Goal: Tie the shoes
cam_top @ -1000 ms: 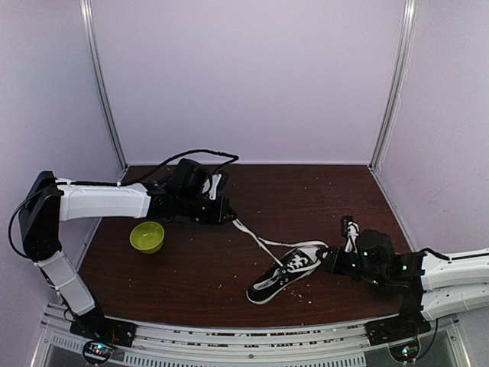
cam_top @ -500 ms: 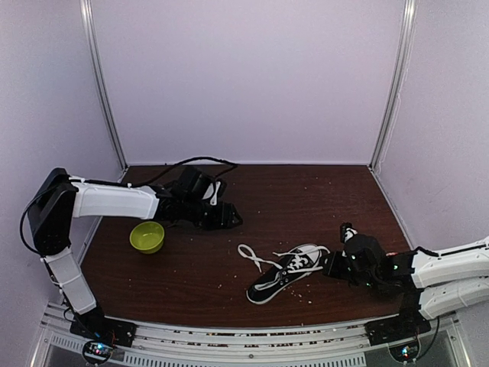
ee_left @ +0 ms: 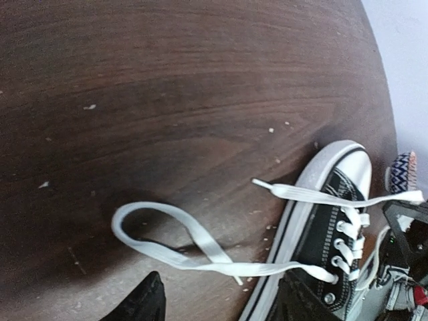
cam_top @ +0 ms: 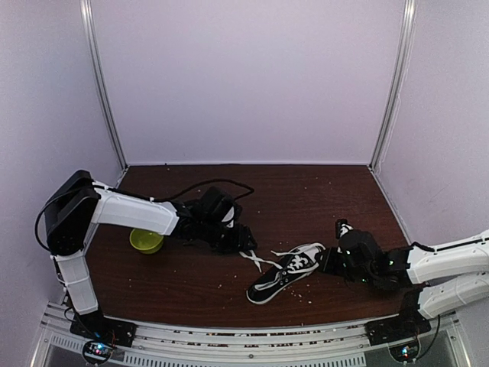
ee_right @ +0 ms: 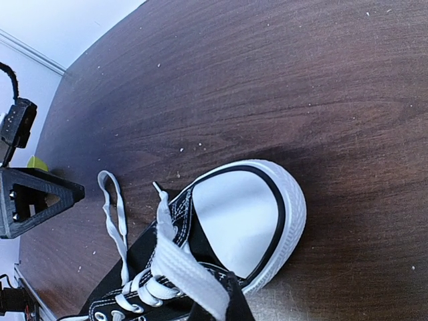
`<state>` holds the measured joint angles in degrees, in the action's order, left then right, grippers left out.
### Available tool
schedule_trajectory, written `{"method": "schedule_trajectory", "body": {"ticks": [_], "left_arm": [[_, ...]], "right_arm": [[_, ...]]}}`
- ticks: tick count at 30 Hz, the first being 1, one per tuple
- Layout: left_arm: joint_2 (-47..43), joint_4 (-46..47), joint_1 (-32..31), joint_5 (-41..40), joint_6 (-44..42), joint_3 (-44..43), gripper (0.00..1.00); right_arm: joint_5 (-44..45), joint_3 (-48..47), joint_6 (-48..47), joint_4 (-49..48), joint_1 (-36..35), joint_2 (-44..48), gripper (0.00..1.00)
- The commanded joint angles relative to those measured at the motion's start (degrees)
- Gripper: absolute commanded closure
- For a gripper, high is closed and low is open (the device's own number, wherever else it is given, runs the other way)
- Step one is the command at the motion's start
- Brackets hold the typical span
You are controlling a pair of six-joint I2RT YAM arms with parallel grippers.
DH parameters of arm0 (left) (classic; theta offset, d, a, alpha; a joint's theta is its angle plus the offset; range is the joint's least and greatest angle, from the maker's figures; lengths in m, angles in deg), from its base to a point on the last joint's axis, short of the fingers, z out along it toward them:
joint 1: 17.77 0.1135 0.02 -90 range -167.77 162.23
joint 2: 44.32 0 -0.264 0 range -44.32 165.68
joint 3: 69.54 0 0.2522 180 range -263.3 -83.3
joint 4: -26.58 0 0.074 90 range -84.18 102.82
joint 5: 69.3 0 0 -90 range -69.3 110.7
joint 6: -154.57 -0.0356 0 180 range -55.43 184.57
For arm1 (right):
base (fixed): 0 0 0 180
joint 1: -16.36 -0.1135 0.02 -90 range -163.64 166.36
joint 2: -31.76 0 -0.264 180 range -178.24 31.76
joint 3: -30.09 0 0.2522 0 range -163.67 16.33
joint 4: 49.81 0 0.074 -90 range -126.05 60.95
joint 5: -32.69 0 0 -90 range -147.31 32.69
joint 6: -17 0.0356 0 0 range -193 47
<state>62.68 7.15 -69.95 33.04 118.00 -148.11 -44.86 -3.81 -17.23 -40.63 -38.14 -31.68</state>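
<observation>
The shoe sits near the table's front right. Its loose lace, taut a second ago, now lies slack in a loop. The left gripper has released it and hovers nearby with jaws apart. The right gripper stays clamped on the other lace. No knot yet.

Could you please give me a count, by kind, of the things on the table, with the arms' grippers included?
Sneaker: 1
Green bowl: 1
Grippers: 2 (left gripper open, right gripper shut on a lace)
Total: 4
</observation>
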Motion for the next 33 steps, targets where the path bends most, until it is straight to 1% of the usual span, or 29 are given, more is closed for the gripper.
{"method": "schedule_trajectory", "body": {"ticks": [1,5,11,14,22,26,28,31,33], "left_arm": [[0.4,-7.1,-0.3,-11.5,1.0,-2.7,0.4],[2.7,-11.2,-0.8,-14.9,0.6,-6.0,0.41],[6.0,-14.7,-1.1,-15.0,0.7,-9.2,0.4],[7.2,-15.7,-1.1,-15.0,1.6,-9.5,0.4],[10.4,-16.2,-1.1,-12.5,1.9,-11.5,0.48],[12.5,-16.3,-1.0,-10.7,2.0,-13.0,0.55],[13.4,-16.4,-0.9,-9.9,2.0,-13.7,0.6],[14.5,-14.7,0.0,-7.0,2.8,-13.0,0.75],[14.6,-13.1,0.5,-5.8,3.3,-11.7,0.9]], "right_arm": [[0.0,-0.7,-0.1,-0.8,0.2,-0.6,1.0],[-0.7,-0.3,0.3,-2.3,0.1,-1.3,1.0],[-1.7,-0.1,0.1,-3.6,0.2,-2.2,1.0],[-2.0,0.1,0.3,-4.0,0.1,-2.4,1.0],[-2.1,1.4,0.8,-5.4,0.1,-1.7,1.0],[-1.8,1.9,0.9,-5.5,0.2,-1.0,1.0],[-1.7,2.2,0.9,-5.5,0.1,-0.6,1.0],[-1.7,2.4,0.9,-5.1,0.2,0.5,1.0],[-2.0,2.6,0.8,-4.5,0.1,1.4,1.0]]}}
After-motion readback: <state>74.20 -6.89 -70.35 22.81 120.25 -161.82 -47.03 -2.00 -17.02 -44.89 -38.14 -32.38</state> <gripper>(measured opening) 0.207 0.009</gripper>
